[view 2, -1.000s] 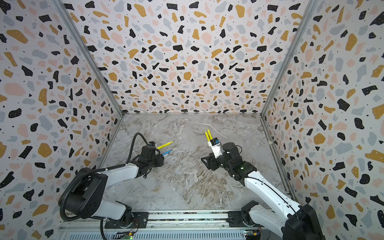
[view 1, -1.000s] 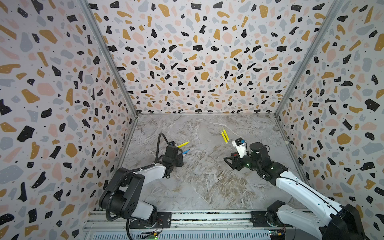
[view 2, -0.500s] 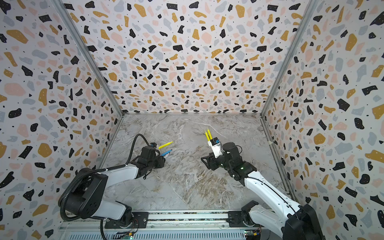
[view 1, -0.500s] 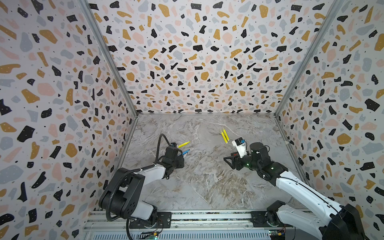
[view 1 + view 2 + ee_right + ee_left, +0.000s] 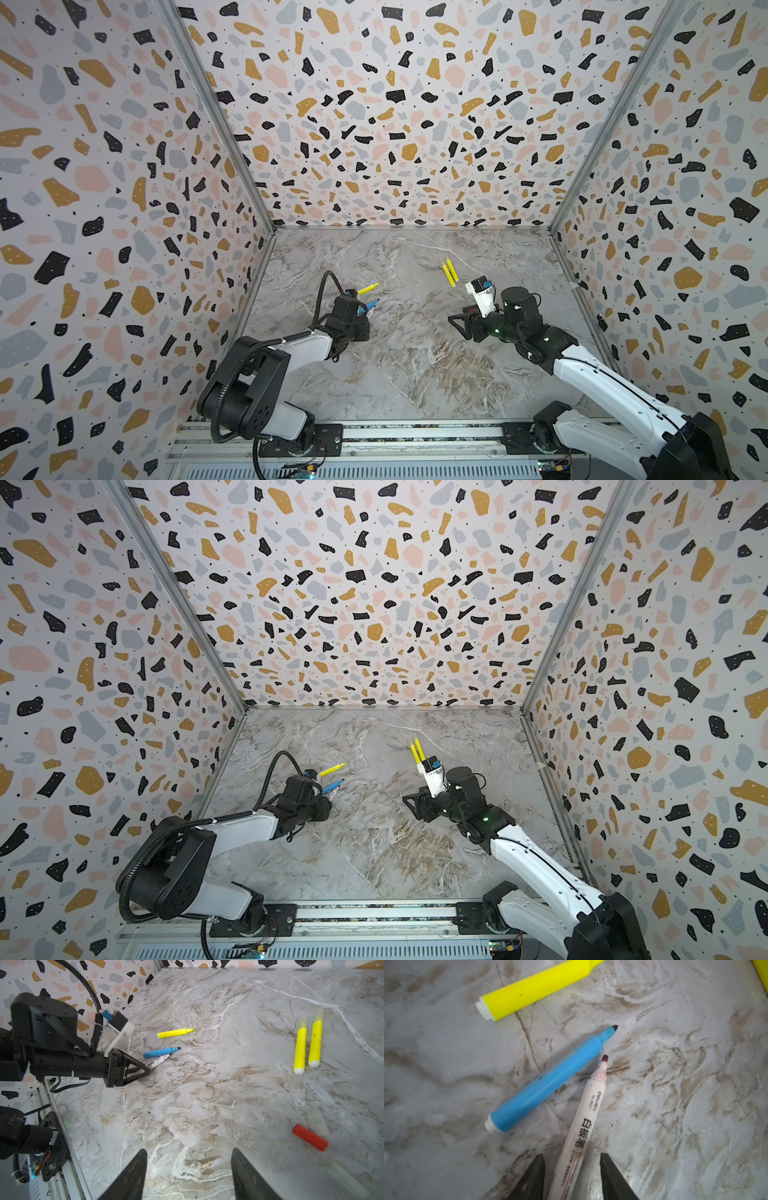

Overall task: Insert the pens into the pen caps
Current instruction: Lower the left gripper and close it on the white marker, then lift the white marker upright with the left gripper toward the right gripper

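Observation:
Low over the marble floor at the left, my left gripper (image 5: pixel 572 1154) stands open, its jaws straddling the rear of the white-barrelled pen (image 5: pixel 583 1122), with a gap on one side. The blue pen (image 5: pixel 546 1084) lies against that pen's red tip, and a yellow pen (image 5: pixel 537 989) lies beyond it. Two more yellow pens (image 5: pixel 300 1049) lie side by side at the back right. The red pen cap (image 5: pixel 310 1140) rests on the floor near a pale cap (image 5: pixel 318 1121). My right gripper (image 5: pixel 189 1149) hovers open and empty, apart from them all. In both top views the left gripper (image 5: pixel 365 322) sits by the blue pen (image 5: pixel 372 305).
Speckled walls (image 5: pixel 124 208) close in the floor on three sides, and the left arm works close to the left one. A metal rail (image 5: pixel 374 434) with both arm bases runs along the front. Another pale cap (image 5: pixel 345 1178) lies beside the right gripper.
The left gripper's jaws have narrowed round the white pen. The right arm and the other pens have not moved.

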### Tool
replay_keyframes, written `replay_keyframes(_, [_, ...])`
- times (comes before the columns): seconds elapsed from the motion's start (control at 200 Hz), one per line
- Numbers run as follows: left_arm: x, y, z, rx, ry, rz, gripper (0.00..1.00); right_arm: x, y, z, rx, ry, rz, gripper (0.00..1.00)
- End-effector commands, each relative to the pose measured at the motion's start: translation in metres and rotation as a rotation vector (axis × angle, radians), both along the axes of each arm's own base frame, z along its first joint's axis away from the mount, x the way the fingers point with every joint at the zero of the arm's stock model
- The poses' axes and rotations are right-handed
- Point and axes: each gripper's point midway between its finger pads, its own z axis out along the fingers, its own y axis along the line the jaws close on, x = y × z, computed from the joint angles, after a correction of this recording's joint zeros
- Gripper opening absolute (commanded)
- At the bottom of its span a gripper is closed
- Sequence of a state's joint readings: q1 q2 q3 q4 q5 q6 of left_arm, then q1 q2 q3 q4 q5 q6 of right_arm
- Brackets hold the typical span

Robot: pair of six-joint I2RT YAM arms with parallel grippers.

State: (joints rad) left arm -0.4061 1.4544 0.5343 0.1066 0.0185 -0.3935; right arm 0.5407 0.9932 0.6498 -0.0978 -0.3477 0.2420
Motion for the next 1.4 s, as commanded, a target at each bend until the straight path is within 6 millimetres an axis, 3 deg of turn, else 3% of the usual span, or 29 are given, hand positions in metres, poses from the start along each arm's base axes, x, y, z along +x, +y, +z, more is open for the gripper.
replay_keyframes(0.0, [0.001, -0.006, 0.001, 0.055, 0.007, -0.035, 0.43, -0.001, -0.003, 0.01, 0.018, -0.025, -0.012, 0.65])
replay_keyframes(0.19, [-0.005, -0.016, -0.006, 0.11, 0.022, -0.07, 0.39, -0.003, -0.006, 0.015, 0.027, -0.036, -0.024, 0.64])
replay_keyframes(0.461, [-0.011, -0.033, -0.007, 0.162, 0.028, -0.132, 0.19, -0.004, -0.011, 0.018, 0.031, -0.042, -0.043, 0.64])
replay_keyframes(0.626, [-0.018, -0.048, -0.003, 0.155, 0.011, -0.187, 0.13, -0.004, -0.013, 0.016, 0.03, -0.029, -0.058, 0.64])
replay_keyframes(0.816, [-0.029, -0.08, 0.035, 0.014, -0.121, -0.25, 0.11, -0.009, -0.007, 0.011, 0.071, 0.002, -0.032, 0.65])
replay_keyframes(1.041, [-0.046, -0.102, 0.076, -0.155, -0.255, -0.284, 0.11, -0.025, 0.009, 0.01, 0.193, 0.039, 0.065, 0.66])
replay_keyframes(1.262, [-0.076, -0.128, 0.123, -0.377, -0.387, -0.352, 0.12, -0.037, 0.03, 0.006, 0.341, 0.131, 0.174, 0.67])
replay_keyframes(1.397, [-0.091, -0.138, 0.134, -0.442, -0.411, -0.37, 0.13, -0.038, 0.037, 0.007, 0.396, 0.146, 0.188, 0.67])
